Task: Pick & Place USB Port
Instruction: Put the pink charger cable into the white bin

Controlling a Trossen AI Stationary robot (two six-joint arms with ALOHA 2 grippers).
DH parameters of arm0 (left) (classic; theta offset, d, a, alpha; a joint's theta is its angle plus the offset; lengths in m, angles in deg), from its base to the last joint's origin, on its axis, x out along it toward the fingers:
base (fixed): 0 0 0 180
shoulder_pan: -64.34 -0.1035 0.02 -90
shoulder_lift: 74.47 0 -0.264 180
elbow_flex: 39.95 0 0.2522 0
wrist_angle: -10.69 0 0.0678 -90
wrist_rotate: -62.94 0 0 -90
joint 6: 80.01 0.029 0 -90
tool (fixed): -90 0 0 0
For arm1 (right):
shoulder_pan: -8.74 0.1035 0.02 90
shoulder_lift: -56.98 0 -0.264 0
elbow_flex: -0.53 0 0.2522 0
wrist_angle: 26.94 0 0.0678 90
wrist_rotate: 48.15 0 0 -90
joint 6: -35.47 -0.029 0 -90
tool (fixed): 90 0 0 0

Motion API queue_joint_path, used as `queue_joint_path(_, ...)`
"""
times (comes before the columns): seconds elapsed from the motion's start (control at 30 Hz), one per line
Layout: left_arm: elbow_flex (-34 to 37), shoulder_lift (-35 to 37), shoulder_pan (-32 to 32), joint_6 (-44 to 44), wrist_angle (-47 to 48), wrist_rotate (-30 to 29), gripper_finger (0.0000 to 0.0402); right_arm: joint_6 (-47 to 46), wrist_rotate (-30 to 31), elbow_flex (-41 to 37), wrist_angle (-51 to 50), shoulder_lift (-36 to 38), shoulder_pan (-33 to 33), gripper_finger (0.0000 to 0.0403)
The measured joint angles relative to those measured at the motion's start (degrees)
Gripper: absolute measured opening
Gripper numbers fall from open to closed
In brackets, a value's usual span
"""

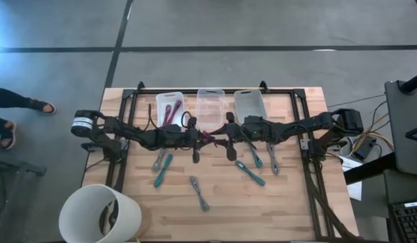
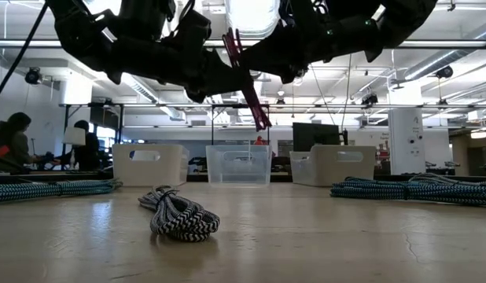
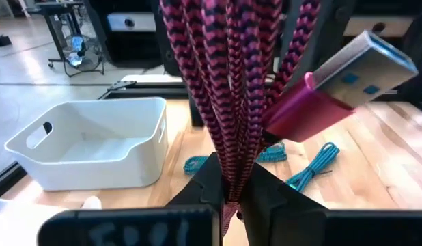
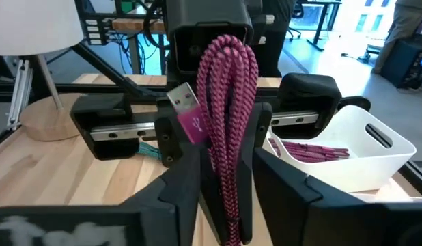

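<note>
High view: both arms reach toward table centre, left gripper (image 1: 195, 137) and right gripper (image 1: 222, 135) meeting over a pink USB cable (image 1: 207, 138) held up between them, in front of three bins: left white bin (image 1: 169, 102) with pink cables in it, clear middle bin (image 1: 210, 102), right bin (image 1: 249, 103). Teal cables (image 1: 162, 170) and a black-and-white cable (image 1: 200, 192) lie loose on the wooden table (image 1: 289, 202); a white bucket (image 1: 100, 214) sits at the near left corner. Low view: pink cable (image 2: 247, 75) hangs clear above the tabletop between the two grippers, black-and-white cable (image 2: 180, 214) coiled on the table below, bins behind. Left wrist view: left gripper (image 3: 230, 179) pinches the pink cable bundle (image 3: 228, 89), fingers pressed on it; USB plug (image 3: 341, 82) sticks out beside. Right wrist view: right gripper (image 4: 224, 174) fingers stand spread either side of the looped pink cable (image 4: 228, 116), gaps visible, not squeezing; white bin (image 4: 347, 154) with pink cables sits just beyond.
</note>
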Motion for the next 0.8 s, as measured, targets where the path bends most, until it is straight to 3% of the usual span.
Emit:
queue_joint_path(0.27, 0.0, 0.8, 0.0, -1.5, 2.5, -1.0, 0.0020, -1.7, 0.0, 0.0, -11.7, 6.3, 0.1, 0.0164)
queue_joint_path(0.43, -0.2, 3.6, -0.2, -4.6, 8.4, -9.5, 0.0022, -6.3, 0.0, 0.0, -21.7, 11.1, 1.0, 0.0171)
queue_joint_path(0.57, -3.2, 9.1, -1.5, -9.4, 24.1, -16.8, 0.0022, -9.2, 0.0, -0.2, -25.8, 13.0, 1.9, 0.0171)
queue_joint_path(0.8, -14.6, 16.1, -7.4, -19.3, 58.3, -19.6, 0.0023, -9.1, -0.1, -0.4, -26.4, 10.8, 2.7, 0.0173)
